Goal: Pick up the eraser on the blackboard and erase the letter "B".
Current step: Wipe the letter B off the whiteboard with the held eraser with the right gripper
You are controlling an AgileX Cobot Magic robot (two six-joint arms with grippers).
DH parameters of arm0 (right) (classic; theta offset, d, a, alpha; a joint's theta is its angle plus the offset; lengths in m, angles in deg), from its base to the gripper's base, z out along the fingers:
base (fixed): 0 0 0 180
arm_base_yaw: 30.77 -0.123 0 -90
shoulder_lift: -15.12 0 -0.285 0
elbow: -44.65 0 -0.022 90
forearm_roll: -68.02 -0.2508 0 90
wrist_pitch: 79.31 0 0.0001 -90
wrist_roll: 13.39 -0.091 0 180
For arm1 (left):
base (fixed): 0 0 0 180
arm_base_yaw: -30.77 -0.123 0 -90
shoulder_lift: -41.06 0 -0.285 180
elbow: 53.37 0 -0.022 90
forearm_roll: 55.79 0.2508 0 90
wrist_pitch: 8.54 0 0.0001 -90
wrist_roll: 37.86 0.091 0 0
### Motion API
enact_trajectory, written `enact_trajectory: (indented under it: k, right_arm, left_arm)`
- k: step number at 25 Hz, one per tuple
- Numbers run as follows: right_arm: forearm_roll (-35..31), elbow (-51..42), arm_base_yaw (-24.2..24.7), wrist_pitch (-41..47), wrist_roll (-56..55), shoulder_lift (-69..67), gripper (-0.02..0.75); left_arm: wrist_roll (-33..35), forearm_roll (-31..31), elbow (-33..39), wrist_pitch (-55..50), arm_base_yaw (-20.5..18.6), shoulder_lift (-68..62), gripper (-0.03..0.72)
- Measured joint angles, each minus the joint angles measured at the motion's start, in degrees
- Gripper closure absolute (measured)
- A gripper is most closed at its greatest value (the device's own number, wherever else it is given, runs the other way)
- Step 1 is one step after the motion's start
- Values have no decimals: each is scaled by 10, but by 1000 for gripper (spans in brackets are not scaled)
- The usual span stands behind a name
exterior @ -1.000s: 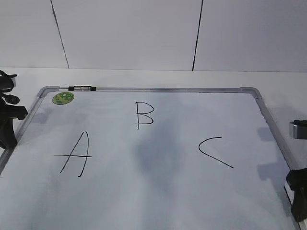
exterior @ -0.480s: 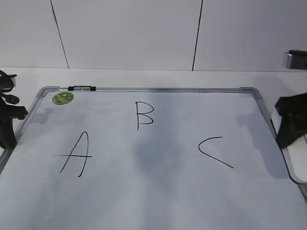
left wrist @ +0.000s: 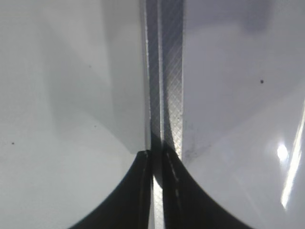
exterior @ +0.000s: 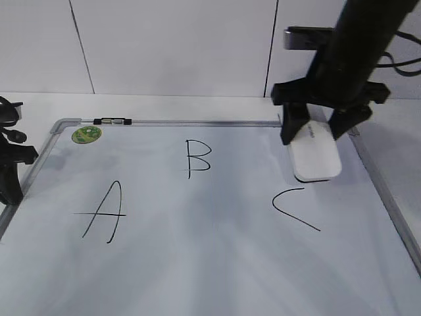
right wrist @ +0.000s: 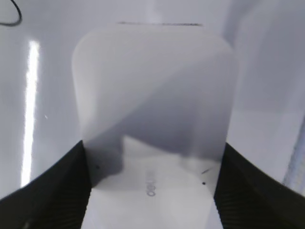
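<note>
The blackboard (exterior: 217, 263) is a white board with a silver frame lying flat. It bears a large "A" (exterior: 105, 212), the smaller letter "B" (exterior: 197, 158) and an angular "C" (exterior: 295, 209). My right gripper (exterior: 316, 131) is shut on the white eraser (exterior: 316, 158) and holds it over the board's upper right, just above the "C" and well right of the "B". In the right wrist view the eraser (right wrist: 152, 95) sits between the right gripper's fingers (right wrist: 152, 152). My left gripper (exterior: 10, 174) is at the board's left edge, its jaws (left wrist: 157, 155) closed above the frame (left wrist: 164, 71).
A round green sticker (exterior: 86, 135) sits in the board's far left corner. A small black-and-silver clip (exterior: 112, 121) is on the far frame rail. A white panelled wall stands behind the table.
My right arm has come from the board's right edge, up and to the left, carrying the eraser to above the "C". The left arm has not moved.
</note>
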Motion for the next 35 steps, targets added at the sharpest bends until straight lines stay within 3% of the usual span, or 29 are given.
enact_trajectory:
  k: [7,15,24,35]
  right_arm:
    - [-20,151,-56,0,-15,-143,187]
    - [-20,241,-66,2,-16,-246,187]
    - [-4,298,-74,16,-17,-296,188]
    - [29,347,-143,17,-17,-330,188]
  left_arm:
    - [0,-1,0,0,0,0,662]
    - [0,-2,0,0,1,0,662]
    - [0,-2,0,0,1,0,662]
    - [0,-7,0,0,1,0,662]
